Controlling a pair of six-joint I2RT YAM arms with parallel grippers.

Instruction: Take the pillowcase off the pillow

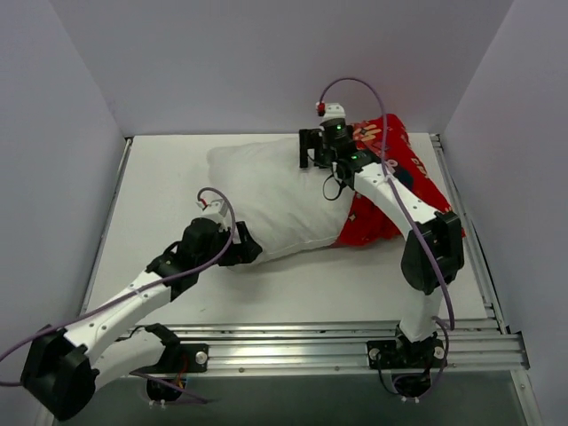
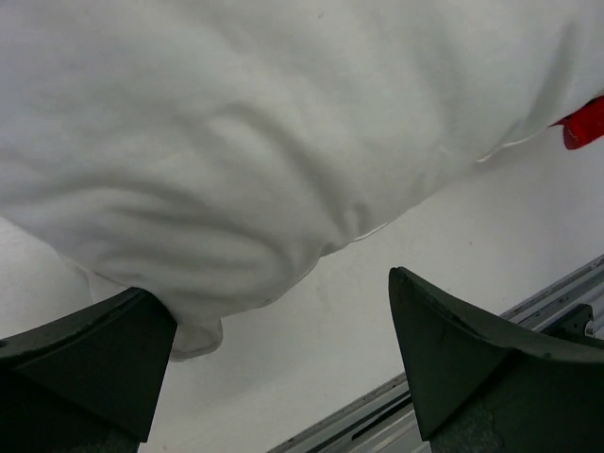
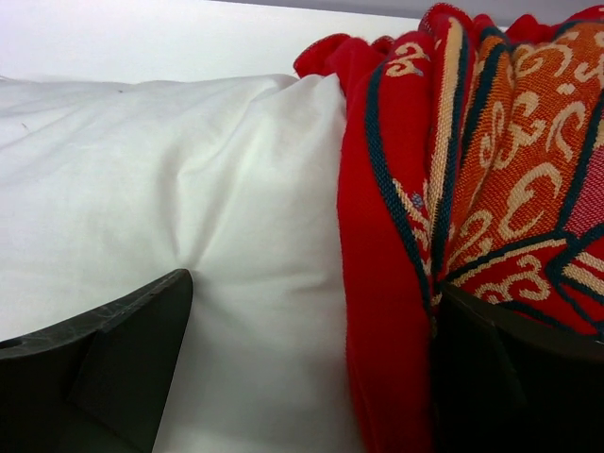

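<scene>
The right gripper (image 3: 302, 387) is spread wide, its dark fingers (image 3: 104, 368) pressed down on the pillow (image 3: 142, 189) at its far long edge. The bunched rim of the red pillowcase (image 3: 396, 236) stands between them, close against the finger on the pillowcase side. The pillowcase covers only the pillow's right end, gathered there in thick folds, and the rest of the pillow lies bare and white. The left gripper (image 2: 283, 377) is spread too, at the pillow's near left corner. The corner's crumpled tip touches one finger (image 2: 85, 368), while the other stands clear of it over the white table (image 2: 359, 283). A metal rail (image 1: 355, 342) runs along the table's edge, on the pillow's near side.
</scene>
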